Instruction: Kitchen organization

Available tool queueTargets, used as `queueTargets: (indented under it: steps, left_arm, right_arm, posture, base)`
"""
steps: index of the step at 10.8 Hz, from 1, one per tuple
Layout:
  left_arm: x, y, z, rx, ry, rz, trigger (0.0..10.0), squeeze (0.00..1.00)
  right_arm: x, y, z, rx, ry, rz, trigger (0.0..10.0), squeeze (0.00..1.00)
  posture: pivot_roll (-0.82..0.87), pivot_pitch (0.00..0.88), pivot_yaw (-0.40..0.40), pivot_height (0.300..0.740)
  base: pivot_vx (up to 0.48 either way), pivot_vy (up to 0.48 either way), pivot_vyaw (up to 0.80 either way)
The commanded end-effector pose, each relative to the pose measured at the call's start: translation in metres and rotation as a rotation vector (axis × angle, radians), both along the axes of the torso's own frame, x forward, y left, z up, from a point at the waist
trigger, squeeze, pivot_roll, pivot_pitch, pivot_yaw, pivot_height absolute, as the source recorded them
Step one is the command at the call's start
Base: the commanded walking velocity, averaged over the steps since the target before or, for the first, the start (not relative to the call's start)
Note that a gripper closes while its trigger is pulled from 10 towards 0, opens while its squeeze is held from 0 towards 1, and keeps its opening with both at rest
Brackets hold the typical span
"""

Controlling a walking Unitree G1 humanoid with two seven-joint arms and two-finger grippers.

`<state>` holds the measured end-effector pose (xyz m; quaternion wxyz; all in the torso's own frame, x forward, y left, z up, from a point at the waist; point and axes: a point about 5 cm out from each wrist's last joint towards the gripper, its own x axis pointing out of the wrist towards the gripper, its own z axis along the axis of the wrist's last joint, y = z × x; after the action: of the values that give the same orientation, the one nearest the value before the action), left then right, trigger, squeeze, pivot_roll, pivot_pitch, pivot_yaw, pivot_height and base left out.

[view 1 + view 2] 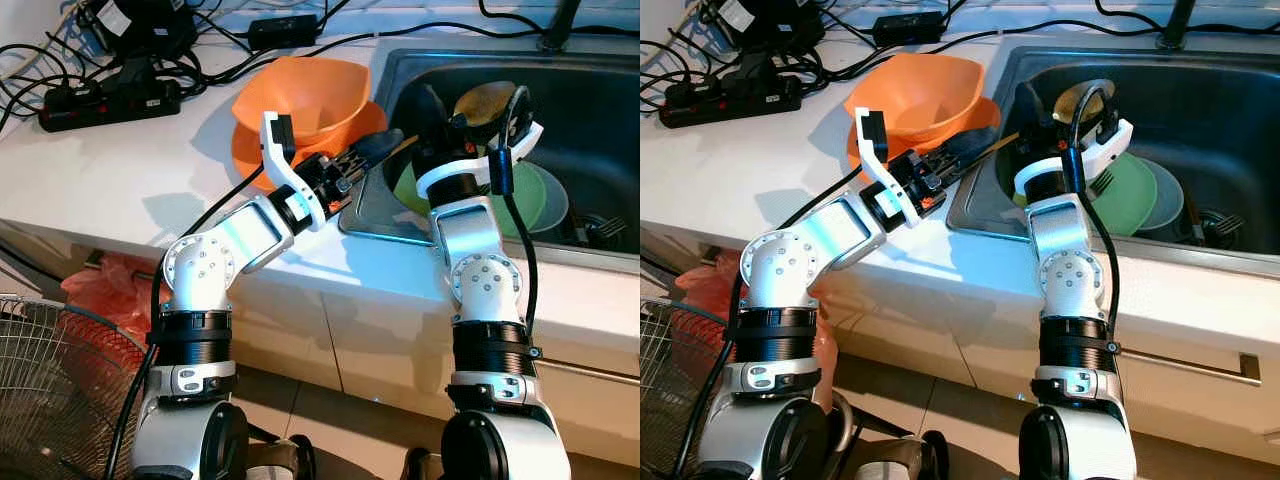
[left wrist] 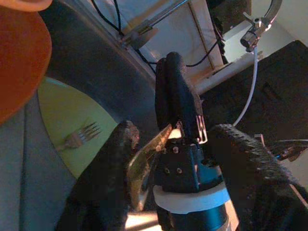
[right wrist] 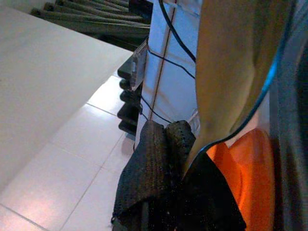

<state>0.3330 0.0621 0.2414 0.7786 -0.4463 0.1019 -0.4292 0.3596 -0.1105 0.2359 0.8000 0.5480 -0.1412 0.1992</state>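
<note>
A wooden spoon point(image 1: 483, 102) hangs over the steel sink point(image 1: 600, 70), its bowl up and its handle slanting down toward the counter edge. My right gripper point(image 1: 432, 105) points upward above the sink, its fingers point(image 3: 161, 144) pressed together with the spoon pinched near their base. Reaching over the sink rim, my left gripper point(image 1: 385, 150) is open, and the handle tip point(image 2: 149, 154) lies between its spread fingers point(image 2: 110, 178), touching one of them. An orange bowl point(image 1: 305, 95) sits on an orange plate point(image 1: 250, 160) just behind the left gripper.
A green plate point(image 1: 540, 200) with a fork point(image 2: 79, 137) lies in the sink on a grey dish; more cutlery point(image 1: 605, 230) is at its right. Power strips and cables point(image 1: 110, 100) crowd the counter's back left. A wire fan point(image 1: 50, 380) stands on the floor at left.
</note>
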Motion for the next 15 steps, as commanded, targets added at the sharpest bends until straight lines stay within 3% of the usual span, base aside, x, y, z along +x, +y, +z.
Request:
queueTargets:
  steps: [1, 8, 12, 15]
  left_arm:
    - [-0.005, 0.004, 0.016, -0.036, -0.086, -0.021, 10.0, 1.0]
    - [0.001, 0.004, 0.015, -0.187, 0.006, 0.065, 10.0, 1.0]
    - [-0.006, 0.011, 0.008, -0.128, 0.003, 0.08, 10.0, 1.0]
    - [-0.01, 0.015, 0.001, -0.013, -0.014, 0.068, 10.0, 1.0]
  right_arm:
    - [0.002, 0.012, 0.0, 0.005, 0.028, 0.009, 10.0, 0.0]
    - [0.011, 0.006, 0.007, 0.006, 0.043, -0.036, 10.0, 0.0]
    - [0.026, -0.037, 0.019, -0.056, 0.041, -0.208, 10.0, 0.0]
    - [0.031, -0.059, 0.02, -0.085, 0.039, -0.305, 10.0, 0.0]
  posture:
    - [0.04, 0.154, 0.142, 0.74]
    - [0.02, 0.121, 0.105, 0.74]
    - [0.04, 0.131, 0.098, 0.74]
    - [0.06, 0.138, 0.117, 0.74]
  base:
    - [0.0, 0.0, 0.0]
    - [0.0, 0.0, 0.0]
    - [0.0, 0.0, 0.0]
    - [0.0, 0.0, 0.0]
